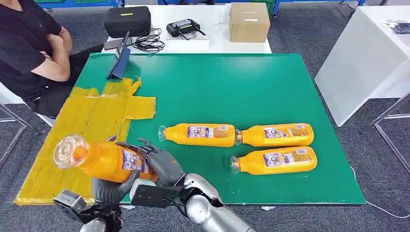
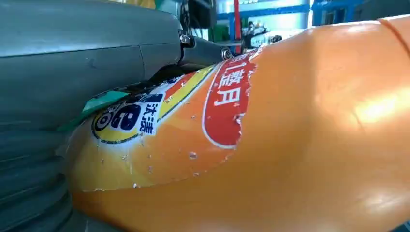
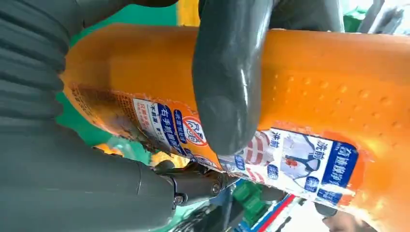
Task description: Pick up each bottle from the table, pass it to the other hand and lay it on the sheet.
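Low at the left of the head view, both hands are at one orange bottle (image 1: 104, 159) in the air over the near edge of the yellow sheet (image 1: 92, 121), its clear cap pointing away to the left. My left hand (image 1: 112, 188) grips it from below. My right hand (image 1: 162, 164) is open at its labelled end, letting go. The left wrist view has that bottle (image 2: 290, 145) pressed against the left hand (image 2: 72, 72). In the right wrist view a thick grey thumb (image 3: 227, 87) lies across the bottle (image 3: 314, 72). Three more orange bottles (image 1: 198, 135) (image 1: 275, 135) (image 1: 275, 160) lie on the green table (image 1: 232, 87).
A person with folded arms (image 1: 34, 53) sits at the table's far left corner. A blue stand (image 1: 121, 60) is on the table's back edge by the sheet. Behind it are a black case (image 1: 128, 20), cables (image 1: 149, 41) and a cardboard box (image 1: 249, 21). A white table (image 1: 367, 58) stands at the right.
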`<state>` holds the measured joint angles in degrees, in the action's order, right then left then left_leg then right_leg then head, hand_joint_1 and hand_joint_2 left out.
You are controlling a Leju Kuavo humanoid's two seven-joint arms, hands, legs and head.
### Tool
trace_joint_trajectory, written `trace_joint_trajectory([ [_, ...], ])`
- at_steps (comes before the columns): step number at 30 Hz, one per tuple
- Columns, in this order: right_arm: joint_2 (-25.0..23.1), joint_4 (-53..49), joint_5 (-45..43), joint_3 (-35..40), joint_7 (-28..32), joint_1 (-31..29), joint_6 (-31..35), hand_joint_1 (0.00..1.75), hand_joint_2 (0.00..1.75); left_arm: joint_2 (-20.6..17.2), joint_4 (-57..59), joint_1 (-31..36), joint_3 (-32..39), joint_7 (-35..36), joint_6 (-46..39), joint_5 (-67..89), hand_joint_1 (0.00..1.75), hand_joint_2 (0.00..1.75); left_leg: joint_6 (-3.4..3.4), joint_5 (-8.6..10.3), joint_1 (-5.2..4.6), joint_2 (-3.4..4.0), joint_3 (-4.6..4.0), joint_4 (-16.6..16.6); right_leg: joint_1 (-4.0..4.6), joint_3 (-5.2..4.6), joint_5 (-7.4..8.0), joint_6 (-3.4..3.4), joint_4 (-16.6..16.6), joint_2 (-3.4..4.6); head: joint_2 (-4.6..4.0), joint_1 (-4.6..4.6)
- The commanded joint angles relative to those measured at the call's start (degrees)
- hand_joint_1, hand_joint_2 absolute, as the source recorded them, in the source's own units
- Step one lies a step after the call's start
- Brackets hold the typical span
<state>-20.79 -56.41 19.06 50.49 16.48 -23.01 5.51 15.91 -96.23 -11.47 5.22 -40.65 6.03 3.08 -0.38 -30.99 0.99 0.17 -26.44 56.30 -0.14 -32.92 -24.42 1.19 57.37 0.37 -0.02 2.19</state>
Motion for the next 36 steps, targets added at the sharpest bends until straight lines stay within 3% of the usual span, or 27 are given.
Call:
trace_joint_trajectory([
  [1, 0.79, 2.89, -0.43, 2.78, 0.27, -4.59, 0.79, 0.0, 1.75, -0.58, -0.71, -0.72, 4.04, 0.65, -0.81, 0.0, 1.75, 1.75, 0.06, 0.01, 0.04, 0.12, 0.14, -0.14, 0.05, 0.1, 0.07, -0.01, -0.15, 0.12, 0.0, 0.0],
  [28, 0.79, 2.89, -0.43, 2.78, 0.27, -4.59, 0.79, 0.0, 1.75, -0.58, -0.71, -0.72, 4.04, 0.65, -0.81, 0.0, 1.75, 1.75, 0.06, 0.03, 0.03, -0.06, 0.11, -0.12, 0.06, 0.08, 0.04, 0.0, -0.15, -0.03, 0.0, -0.02],
  [29, 7.24, -1.9, 6.77, -0.32, -6.93, -2.92, 7.99, 0.0, 1.75, -7.78, 3.21, 3.14, 5.94, 7.85, -8.01, 7.2, 1.75, 1.75, 0.05, 0.02, 0.01, -0.06, 0.1, -0.09, 0.04, 0.06, 0.02, 0.0, -0.09, -0.03, 0.0, -0.02],
  [30, 22.41, -15.42, 2.58, -3.94, -5.74, 0.14, 12.01, 0.0, 1.75, -11.03, 24.65, 14.91, -3.81, 29.45, -29.61, 28.8, 1.75, 1.75, 0.06, 0.04, 0.03, -0.06, 0.15, -0.15, 0.07, 0.11, 0.06, 0.0, -0.18, -0.03, 0.0, -0.02],
  [31, 29.9, -19.44, -0.29, -13.52, 0.91, 3.13, 4.17, 0.0, 1.75, -12.78, 33.09, 22.07, -7.92, 35.82, -46.03, 57.6, 1.75, 1.75, 0.07, 0.25, 0.03, -0.8, 0.11, -0.26, 0.06, 0.38, 0.05, 0.03, -0.37, -0.77, 0.0, 0.0],
  [32, 30.27, -19.53, 1.27, -19.19, 3.85, 4.6, 0.11, 0.0, 1.75, -13.22, 35.03, 23.87, -8.98, 36.61, -46.03, 79.2, 1.75, 1.75, 0.16, 0.65, -0.01, -1.96, 0.13, -0.53, 0.03, 0.79, 0.14, 0.11, -0.81, -1.92, 0.0, 0.04],
  [34, 29.88, -19.54, 2.36, -21.14, 4.63, 5.07, -1.33, 0.0, 1.75, -12.99, 35.3, 24.22, -8.94, 36.43, -46.03, 86.55, 1.75, 1.75, 0.16, 0.55, -0.22, -2.22, 0.82, -0.24, 0.17, 0.11, -0.02, 0.15, -0.77, -2.18, 0.0, 0.11],
  [36, 26.71, -19.84, 4.92, -19.91, 2.68, 5.28, -0.7, 0.0, 1.75, -12.91, 33.4, 22.18, -9.56, 36.71, -46.03, 86.92, 1.75, 1.75, 0.57, 0.69, -0.46, -2.0, 0.42, -0.12, 0.02, 0.54, 0.2, 0.18, -0.5, -2.07, 0.0, 0.02],
])
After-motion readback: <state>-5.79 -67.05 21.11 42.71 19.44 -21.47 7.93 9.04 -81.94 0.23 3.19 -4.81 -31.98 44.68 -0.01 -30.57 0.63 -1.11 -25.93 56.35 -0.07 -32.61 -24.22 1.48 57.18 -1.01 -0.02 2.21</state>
